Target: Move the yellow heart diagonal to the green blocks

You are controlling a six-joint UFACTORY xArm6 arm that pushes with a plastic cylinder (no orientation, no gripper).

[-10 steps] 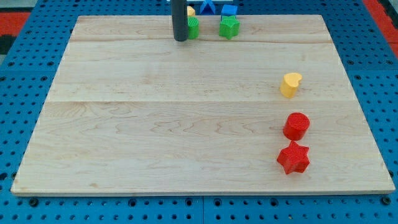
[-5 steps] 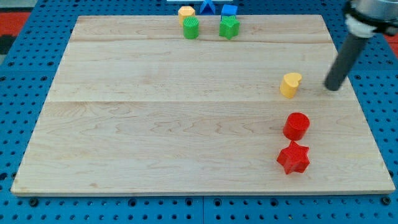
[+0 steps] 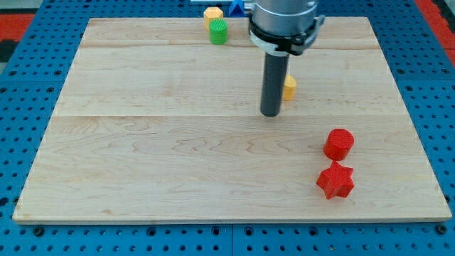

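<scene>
The yellow heart (image 3: 289, 87) lies right of the board's middle, mostly hidden behind my rod. My tip (image 3: 269, 113) rests on the board just left of and below the heart, close to it or touching. A green cylinder (image 3: 218, 32) stands near the top edge. The other green block is hidden behind the arm.
A yellow block (image 3: 212, 13) sits just above the green cylinder. A blue block (image 3: 236, 8) peeks out at the top edge beside the arm. A red cylinder (image 3: 339, 144) and a red star (image 3: 335, 180) stand at the lower right of the wooden board (image 3: 142, 142).
The rod swung from the top left to the right side, then to the middle. The yellow heart has moved left and slightly up. The arm now hides the green star.
</scene>
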